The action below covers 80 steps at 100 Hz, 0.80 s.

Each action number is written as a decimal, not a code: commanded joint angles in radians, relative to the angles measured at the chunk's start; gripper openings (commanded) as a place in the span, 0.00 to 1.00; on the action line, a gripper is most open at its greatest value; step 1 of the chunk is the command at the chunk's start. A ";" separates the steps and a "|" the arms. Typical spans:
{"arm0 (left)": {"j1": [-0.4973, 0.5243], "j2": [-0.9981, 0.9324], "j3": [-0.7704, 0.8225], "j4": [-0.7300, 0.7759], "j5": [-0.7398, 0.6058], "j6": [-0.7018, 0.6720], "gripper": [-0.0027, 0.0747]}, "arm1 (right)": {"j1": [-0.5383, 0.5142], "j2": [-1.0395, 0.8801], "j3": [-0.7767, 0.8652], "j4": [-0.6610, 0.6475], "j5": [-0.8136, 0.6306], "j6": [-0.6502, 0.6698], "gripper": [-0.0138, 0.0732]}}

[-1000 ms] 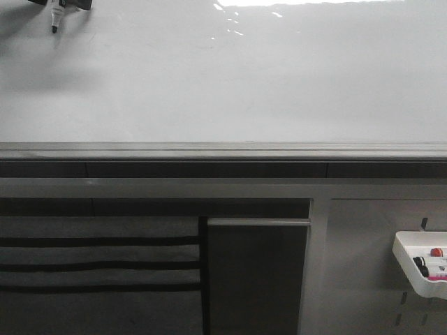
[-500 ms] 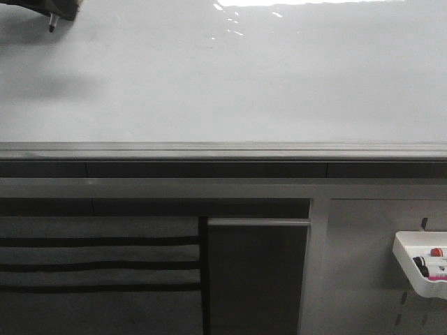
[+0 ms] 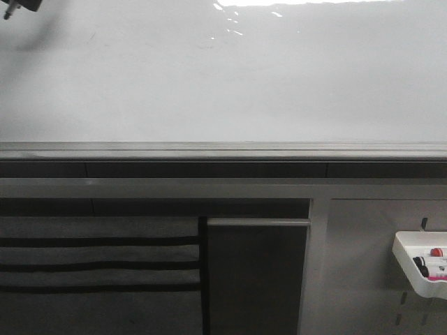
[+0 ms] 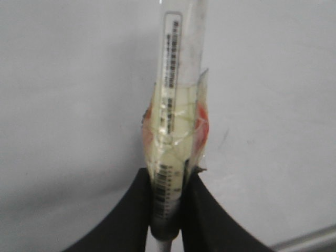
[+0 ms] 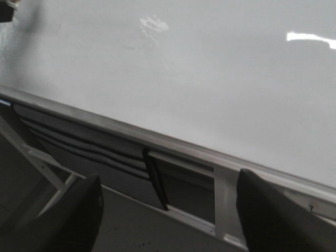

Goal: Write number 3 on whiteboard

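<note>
The whiteboard (image 3: 230, 77) fills the upper half of the front view, glossy white with glare at the top and a grey lower rail (image 3: 223, 150). No number 3 shows on it. My left gripper (image 3: 19, 5) is at the top left corner of the front view, mostly cut off by the frame edge. In the left wrist view it (image 4: 167, 197) is shut on a marker (image 4: 176, 105) wrapped in clear tape, pointing at the board (image 4: 68, 79). My right gripper (image 5: 165, 210) is open and empty, back from the board (image 5: 199, 68).
Below the rail (image 5: 157, 139) is a grey frame with a dark panel (image 3: 255, 272) and dark slats (image 3: 98, 255). A white tray (image 3: 422, 269) with markers hangs on the grey pegboard at the lower right.
My left gripper with the marker has moved up and to the left along the board, almost out of the front view. No ink mark shows where it was.
</note>
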 commanded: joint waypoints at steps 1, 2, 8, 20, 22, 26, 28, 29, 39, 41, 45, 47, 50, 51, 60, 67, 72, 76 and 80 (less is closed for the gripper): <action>-0.022 -0.094 -0.032 -0.034 0.073 0.090 0.01 | 0.000 0.026 -0.083 0.016 0.038 -0.009 0.71; -0.027 -0.104 -0.032 -0.046 0.099 0.112 0.01 | 0.000 0.028 -0.087 0.018 0.046 -0.009 0.71; -0.051 -0.144 -0.032 -0.098 0.214 0.193 0.01 | 0.000 0.054 -0.130 0.030 0.117 -0.013 0.71; -0.093 -0.202 -0.032 -0.260 0.394 0.387 0.01 | 0.000 0.102 -0.185 0.131 0.189 -0.108 0.71; -0.100 -0.209 -0.032 -0.295 0.424 0.427 0.01 | 0.000 0.110 -0.195 0.164 0.205 -0.141 0.71; -0.113 -0.219 -0.032 -0.364 0.487 0.522 0.01 | 0.000 0.131 -0.216 0.225 0.237 -0.209 0.71; -0.120 -0.222 -0.032 -0.384 0.517 0.562 0.01 | 0.000 0.144 -0.227 0.263 0.254 -0.234 0.71; -0.125 -0.224 -0.032 -0.403 0.527 0.572 0.01 | 0.000 0.148 -0.230 0.288 0.260 -0.259 0.71; -0.159 -0.231 -0.032 -0.522 0.640 0.697 0.01 | 0.000 0.217 -0.280 0.453 0.346 -0.434 0.71; -0.166 -0.231 -0.032 -0.540 0.660 0.709 0.01 | 0.000 0.239 -0.297 0.483 0.376 -0.485 0.71; -0.179 -0.231 -0.032 -0.570 0.688 0.742 0.01 | 0.000 0.269 -0.317 0.531 0.416 -0.550 0.71; -0.186 -0.231 -0.032 -0.581 0.696 0.756 0.01 | 0.000 0.286 -0.329 0.568 0.437 -0.587 0.71; -0.199 -0.231 -0.032 -0.593 0.703 0.767 0.01 | 0.000 0.308 -0.344 0.601 0.463 -0.638 0.71; -0.202 -0.231 -0.032 -0.596 0.705 0.772 0.01 | 0.000 0.314 -0.348 0.608 0.469 -0.651 0.71; -0.236 -0.231 -0.032 -0.608 0.710 0.803 0.01 | 0.000 0.386 -0.402 0.702 0.535 -0.812 0.71; -0.259 -0.231 -0.032 -0.610 0.710 0.826 0.01 | 0.000 0.427 -0.434 0.759 0.562 -0.904 0.71; -0.271 -0.229 -0.032 -0.610 0.710 0.829 0.01 | 0.000 0.459 -0.461 0.815 0.583 -0.983 0.71; -0.279 -0.229 -0.032 -0.610 0.710 0.838 0.01 | 0.000 0.478 -0.478 0.847 0.601 -1.025 0.71; -0.285 -0.229 -0.032 -0.610 0.710 0.847 0.01 | 0.000 0.500 -0.500 0.875 0.620 -1.068 0.71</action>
